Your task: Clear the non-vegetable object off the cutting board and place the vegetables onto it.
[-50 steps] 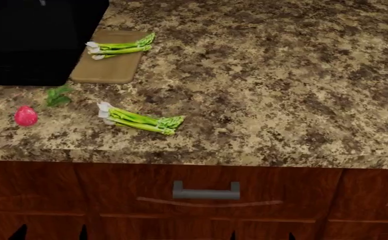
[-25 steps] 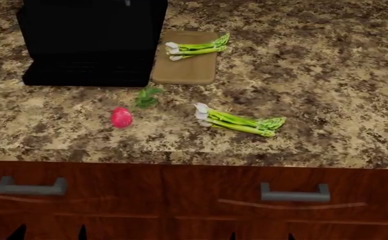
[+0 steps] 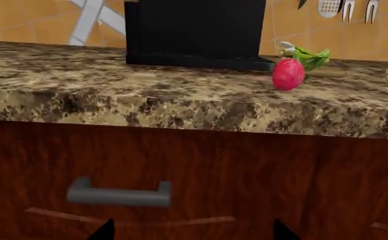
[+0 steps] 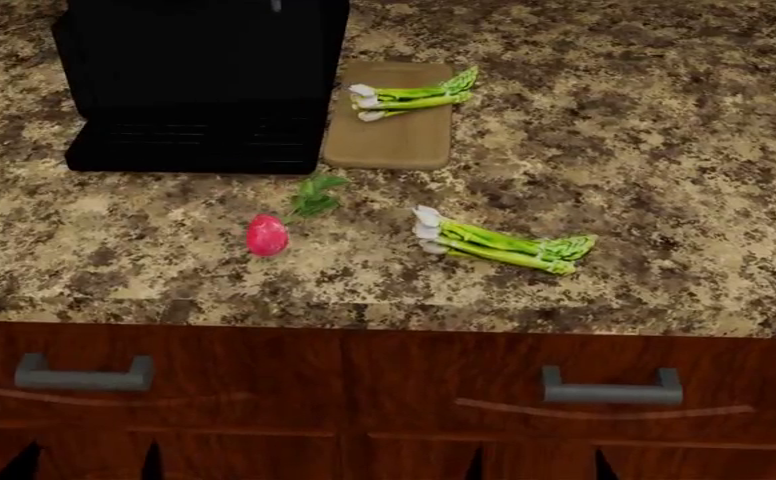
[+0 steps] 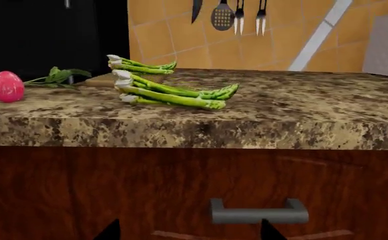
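Currently, board: light tan wooden cutting board lies far, right of big black machine; one green asparagus bundle on it.
Counter: second asparagus bundle near right; pink-red radish left.
Grippers: finger state cannot be told.

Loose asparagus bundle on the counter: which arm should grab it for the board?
Right, probably. The loose asparagus bundle lies right of centre in the head view and is in plain sight in the right wrist view, while the left wrist view shows the radish right of centre. The cutting board already holds one bundle.
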